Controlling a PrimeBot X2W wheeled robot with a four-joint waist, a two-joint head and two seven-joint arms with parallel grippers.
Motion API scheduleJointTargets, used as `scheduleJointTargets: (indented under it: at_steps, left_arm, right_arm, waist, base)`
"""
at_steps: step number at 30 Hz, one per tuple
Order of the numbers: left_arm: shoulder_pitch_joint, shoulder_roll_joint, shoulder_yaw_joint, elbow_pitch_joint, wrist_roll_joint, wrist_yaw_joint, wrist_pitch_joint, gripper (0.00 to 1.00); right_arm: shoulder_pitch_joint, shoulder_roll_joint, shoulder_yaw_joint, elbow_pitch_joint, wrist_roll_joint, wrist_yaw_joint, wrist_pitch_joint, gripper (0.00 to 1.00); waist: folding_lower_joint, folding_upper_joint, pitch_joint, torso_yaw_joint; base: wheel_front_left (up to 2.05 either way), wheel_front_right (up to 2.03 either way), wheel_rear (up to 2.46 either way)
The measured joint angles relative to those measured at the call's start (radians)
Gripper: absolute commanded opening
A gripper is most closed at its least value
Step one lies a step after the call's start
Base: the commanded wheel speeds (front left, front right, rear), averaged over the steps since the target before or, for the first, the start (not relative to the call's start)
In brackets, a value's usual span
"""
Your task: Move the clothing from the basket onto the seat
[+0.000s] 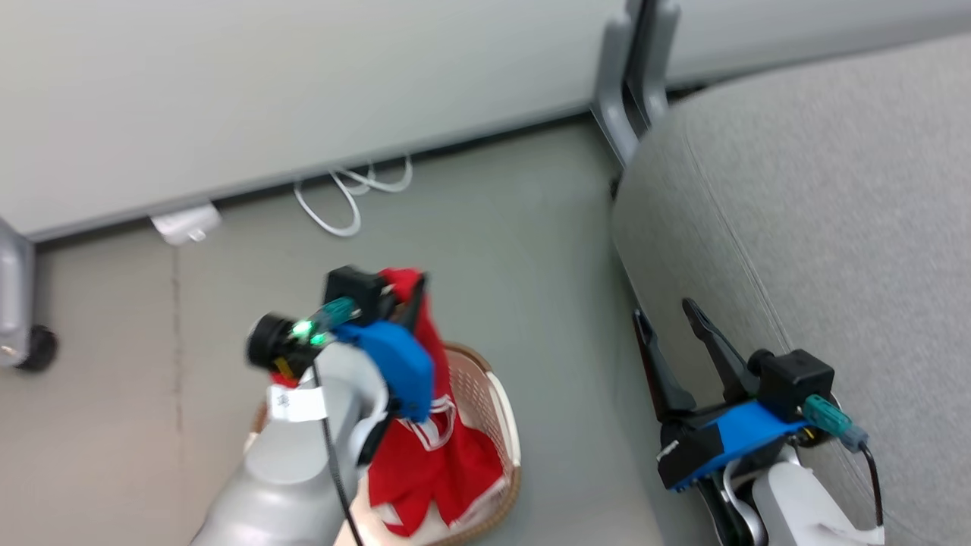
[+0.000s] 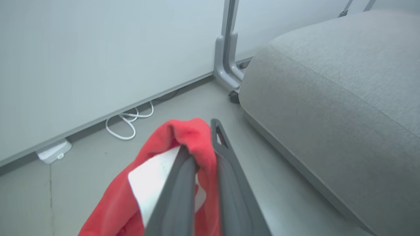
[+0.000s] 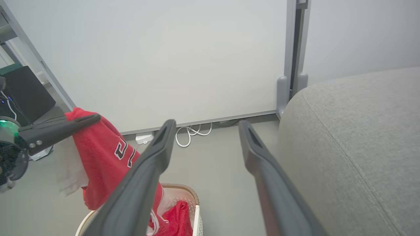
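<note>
My left gripper (image 1: 406, 292) is shut on a bright red garment of the clothing (image 1: 436, 356) and holds it up above the basket (image 1: 502, 409). The garment's lower end still hangs into the basket, a cream perforated tub with a brown rim. In the left wrist view the dark fingers (image 2: 183, 177) pinch a red fold with a white patch (image 2: 187, 131). White lettering shows on the hanging garment (image 3: 98, 150), with more red cloth in the basket (image 3: 193, 198) below. The grey seat (image 1: 819, 227) lies to the right. Beside its edge my right gripper (image 1: 666, 311) stands open with nothing in it.
A white wall panel runs along the back. At its foot lie a looped white cable (image 1: 349, 205) and a small white box (image 1: 186, 224). A grey panel post (image 1: 622, 98) stands by the seat's far corner. At the far left is a black caster wheel (image 1: 34, 349).
</note>
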Motion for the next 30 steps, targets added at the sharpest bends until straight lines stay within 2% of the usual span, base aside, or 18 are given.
scheduleJointTargets:
  at_steps: [7,13,19,25,30]
  left_arm:
    - [-0.07,-0.002,-0.153,-0.22,-0.11,-0.002,0.083,0.0]
    - [-0.122,-0.002,-0.237,-0.326,-0.192,0.03,0.13,0.0]
    - [-0.145,-0.003,-0.301,-0.352,-0.228,0.073,0.15,0.0]
    - [-0.145,-0.002,-0.345,-0.35,-0.265,0.085,0.155,0.0]
    - [-0.146,-0.002,-0.374,-0.346,-0.29,0.092,0.149,0.0]
  right_arm:
    - [0.062,-0.001,-0.019,-0.004,-0.006,0.0,0.021,1.0]
    - [0.073,0.0,0.01,-0.018,0.005,0.0,0.036,1.0]
    - [0.083,-0.001,0.024,-0.03,0.01,0.0,0.048,1.0]
    - [0.078,-0.001,0.058,-0.044,0.016,0.0,0.077,1.0]
    - [-0.009,-0.001,0.124,-0.021,0.022,0.0,0.126,1.0]
  waist:
    - [-0.0001,0.0,-0.123,0.08]
    - [0.0,0.0,-0.183,0.108]
    - [0.0002,0.0,-0.201,0.102]
    - [0.0003,0.0001,-0.197,0.092]
    - [0.0003,0.0,-0.195,0.089]
  base:
    - [0.0,0.0,0.0]
    - [0.0,0.0,0.0]
    - [0.0,0.0,0.0]
    - [0.0,0.0,0.0]
    - [0.0,0.0,0.0]
